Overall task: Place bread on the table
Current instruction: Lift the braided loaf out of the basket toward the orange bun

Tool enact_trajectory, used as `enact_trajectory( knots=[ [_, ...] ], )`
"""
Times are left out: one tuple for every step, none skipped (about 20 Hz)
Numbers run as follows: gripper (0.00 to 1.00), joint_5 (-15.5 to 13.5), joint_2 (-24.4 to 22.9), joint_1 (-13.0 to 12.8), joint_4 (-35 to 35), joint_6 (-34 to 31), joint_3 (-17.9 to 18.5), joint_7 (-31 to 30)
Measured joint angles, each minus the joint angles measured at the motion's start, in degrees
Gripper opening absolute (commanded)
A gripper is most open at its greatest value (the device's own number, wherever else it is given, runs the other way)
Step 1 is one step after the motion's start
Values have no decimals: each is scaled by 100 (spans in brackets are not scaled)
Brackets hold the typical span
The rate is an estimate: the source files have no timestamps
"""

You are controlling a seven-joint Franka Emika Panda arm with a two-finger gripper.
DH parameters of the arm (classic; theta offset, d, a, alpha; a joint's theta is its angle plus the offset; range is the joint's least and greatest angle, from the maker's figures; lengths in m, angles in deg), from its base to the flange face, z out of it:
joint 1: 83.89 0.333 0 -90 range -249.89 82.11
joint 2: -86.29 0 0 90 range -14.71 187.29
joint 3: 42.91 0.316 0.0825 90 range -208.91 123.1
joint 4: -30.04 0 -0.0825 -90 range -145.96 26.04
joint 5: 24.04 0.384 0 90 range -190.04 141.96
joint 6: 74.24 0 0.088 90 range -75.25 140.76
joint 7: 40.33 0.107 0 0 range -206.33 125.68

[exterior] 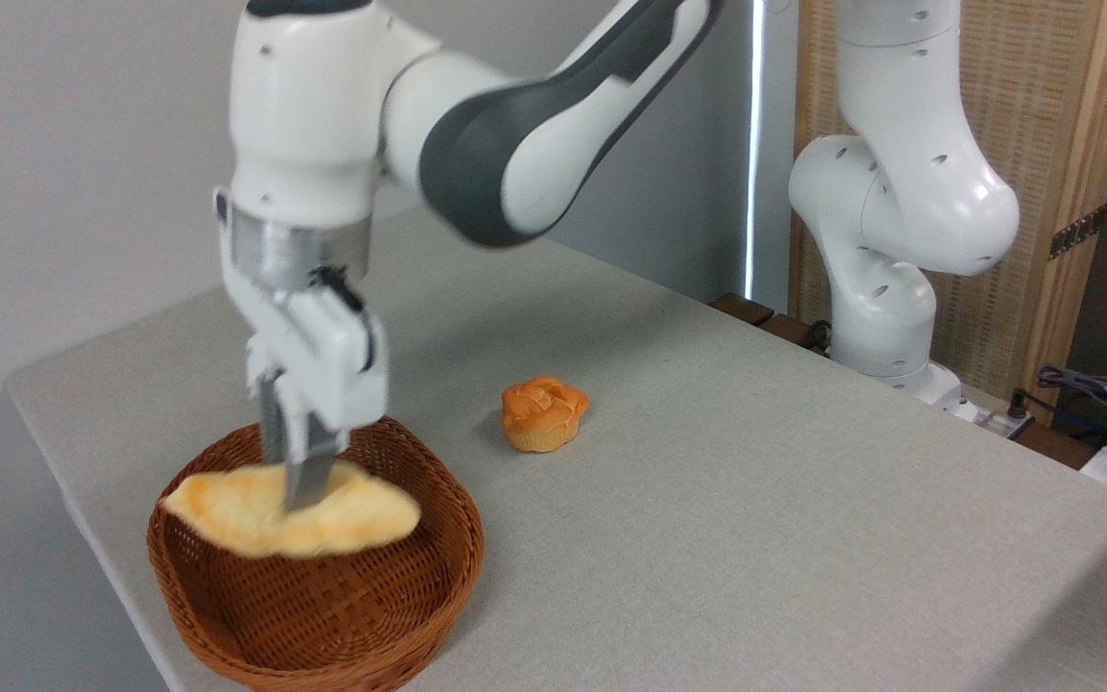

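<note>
Gripper (296,481): two grey fingers pointing down, drawn close together and clenched on the bread (290,517) at about its mid-length. Motion blur softens fingers and loaf.

Bread: long pale golden loaf with browned patches, pointed at both ends, lying roughly level. Held clear of the basket floor, above the basket's interior, about level with the rim; its left tip reaches to the left rim.

Basket (323,615): brown woven wicker, round, standing near the table's front-left edge. Interior floor visible beneath the loaf.

Bun (543,412): small round orange piece, resting on the table to the right of the basket and well apart from it, toward the middle of the surface.

Table (755,538): light grey-beige cloth-like top with a rounded corner at the left.

Arm (534,125): white with dark grey panels; its base stands at the table's far right edge.

Room: plain grey wall behind; woven wooden screen (1044,144) at right; cables (1092,394) at the far right edge.
</note>
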Motion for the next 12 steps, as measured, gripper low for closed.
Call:
enact_trajectory(
  knots=[
    [27,-160,-205,22,4,-548,96,0],
    [27,-268,-407,30,4,-1048,211,0],
    [28,-346,-619,40,-3,-1562,326,0],
    [30,-380,-802,45,-33,-1945,417,0],
    [34,-394,-1006,47,-114,-2285,511,0],
    [38,-399,-1208,47,-265,-2501,582,0],
    [50,-401,-1392,47,-463,-2600,618,0],
    [66,-402,-1595,45,-736,-2656,634,0],
    [80,-403,-1783,33,-1048,-2677,634,27],
    [91,-405,-1940,4,-1372,-2682,633,84],
    [92,-409,-2048,-24,-1651,-2704,633,138],
    [99,-411,-2111,-44,-1862,-2766,632,176]
  ],
)
